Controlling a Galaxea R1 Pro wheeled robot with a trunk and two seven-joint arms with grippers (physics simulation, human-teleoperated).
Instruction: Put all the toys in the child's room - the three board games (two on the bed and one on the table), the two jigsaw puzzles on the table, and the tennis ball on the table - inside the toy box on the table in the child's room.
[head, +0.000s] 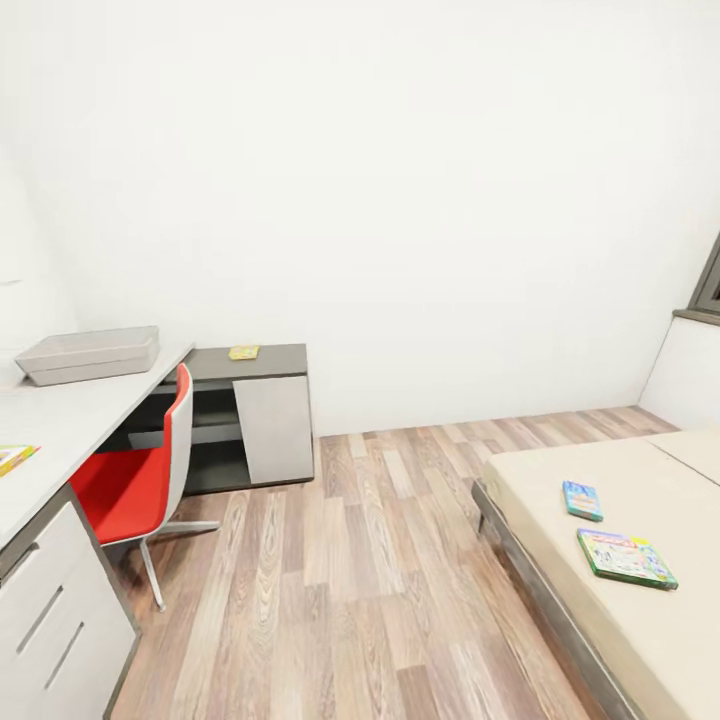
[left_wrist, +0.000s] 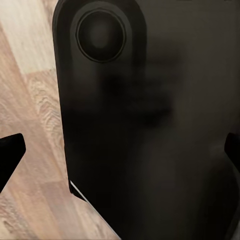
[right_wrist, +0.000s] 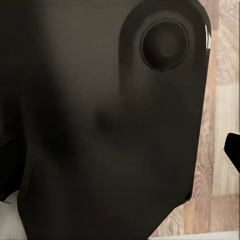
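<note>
The toy box, a shallow pale grey bin, stands at the far end of the table. A small yellow flat box lies on the dark cabinet top, and a colourful flat box is cut off by the frame edge on the desk. I cannot tell which of these is a jigsaw puzzle or a board game. Two board games lie on the bed: a small blue one and a green-edged one. The tennis ball is out of view. My left gripper and right gripper hang open against my own dark body, above the floor.
A red and white swivel chair is pushed in at the desk. White drawers sit under the desk's near end. Wood-plank floor spreads between the desk and the bed. A grey window frame shows at the far right.
</note>
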